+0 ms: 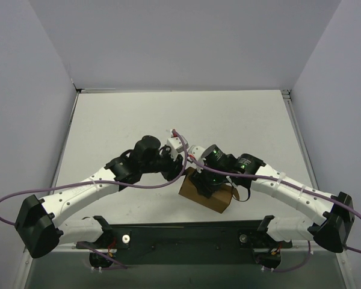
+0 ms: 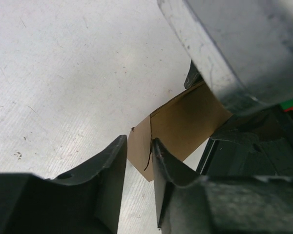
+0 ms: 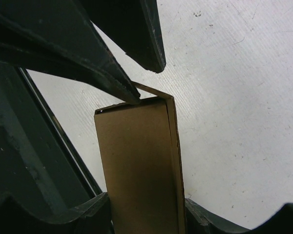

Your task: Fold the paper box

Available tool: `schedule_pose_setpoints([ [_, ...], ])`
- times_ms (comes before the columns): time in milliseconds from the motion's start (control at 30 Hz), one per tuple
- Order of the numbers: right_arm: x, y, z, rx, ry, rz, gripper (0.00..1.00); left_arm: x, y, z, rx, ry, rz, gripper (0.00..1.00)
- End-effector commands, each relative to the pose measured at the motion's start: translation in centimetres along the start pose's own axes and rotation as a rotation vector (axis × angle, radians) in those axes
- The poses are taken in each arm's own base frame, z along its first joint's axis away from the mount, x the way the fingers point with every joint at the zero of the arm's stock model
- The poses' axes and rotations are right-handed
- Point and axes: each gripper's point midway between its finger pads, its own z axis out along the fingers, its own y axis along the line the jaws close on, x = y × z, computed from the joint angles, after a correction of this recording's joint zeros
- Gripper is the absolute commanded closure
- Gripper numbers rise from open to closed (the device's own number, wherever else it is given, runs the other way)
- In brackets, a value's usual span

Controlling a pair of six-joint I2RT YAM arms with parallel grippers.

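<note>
Clamps the right gripper [image 3: 146, 212] across the paper box [image 3: 136, 161], both fingers against its sides. Brackets the box's thin end flap with the left gripper [image 2: 136, 146], gap narrow, perhaps already pinching. Shows the box at the white table's [image 1: 126, 114] near middle.

Pale grey walls [image 1: 186, 42] enclose a white table [image 1: 126, 114].

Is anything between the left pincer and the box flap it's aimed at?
Nothing visible does. The left pincer straddles a thin flap edge of the paper box, its tips apart on either side. The right pincer grips the box around its middle, away from that flap.
</note>
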Motion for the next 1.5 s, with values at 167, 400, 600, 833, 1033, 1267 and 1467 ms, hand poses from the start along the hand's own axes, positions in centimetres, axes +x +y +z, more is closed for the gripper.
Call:
schedule_pose_setpoints([
  [167,-0.7,-0.4,-0.1,0.033,-0.006,-0.017,0.6,-2.9,-1.1,0.0,0.028,-0.089,-0.008,0.76],
  [400,-0.5,-1.4,0.3,0.105,-0.022,-0.004,0.62,-2.2,-1.1,0.9,-0.003,-0.065,-0.12,0.94],
  [600,-0.6,-2.3,1.0,0.199,-0.062,-0.028,0.62,-1.4,-0.7,1.9,-0.053,-0.066,-0.244,1.0],
  [833,0.3,-3.0,2.1,0.259,-0.051,-0.011,0.62,0.2,-0.9,3.1,-0.064,-0.068,-0.362,1.0],
  [1033,0.6,-2.9,2.9,0.254,-0.048,0.002,0.62,1.5,-1.3,4.1,-0.059,-0.074,-0.407,1.0],
  [1267,0.6,-2.8,3.4,0.249,-0.039,0.003,0.63,2.4,-1.4,4.3,-0.067,-0.074,-0.424,1.0],
  [1467,0.8,-2.9,3.7,0.254,-0.032,0.0,0.63,2.5,-1.6,4.4,-0.063,-0.079,-0.443,1.0],
])
